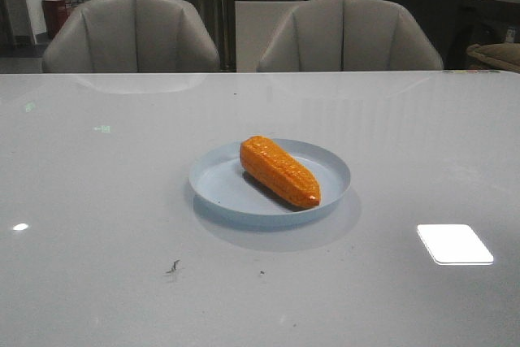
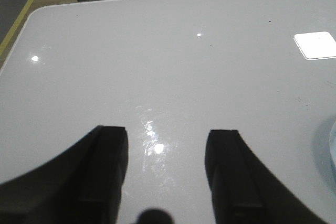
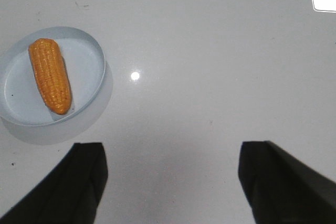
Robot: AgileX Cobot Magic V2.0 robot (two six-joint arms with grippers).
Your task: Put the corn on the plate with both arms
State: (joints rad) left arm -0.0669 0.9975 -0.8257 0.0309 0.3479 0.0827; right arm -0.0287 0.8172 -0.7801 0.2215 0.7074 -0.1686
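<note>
**Both grippers empty, corn lying on the plate**

Left gripper hangs over bare counter with its two dark fingers spread well apart and nothing between them. The right gripper is spread wider and holds nothing either. Neither arm shows in the front view.

The corn lies flat inside the plate, set diagonally, its blunt end toward the far rim and its tapered tip toward the near right rim. In the front view the tip looks close to the rim; whether it touches cannot be told. The plate sits near the middle of the counter. In the right wrist view it lies apart from that gripper, off to one side; in the left wrist view only a sliver of its pale edge shows at the picture's border.

Judged from this, the placing looks finished. The remaining risk is a gripper sweeping low past the plate: a knock on the rim could slide the glossy plate or roll the cob out over its shallow edge.

No brand, label or legible writing appears on the corn, plate or counter. Two grey chairs stand behind.
</note>
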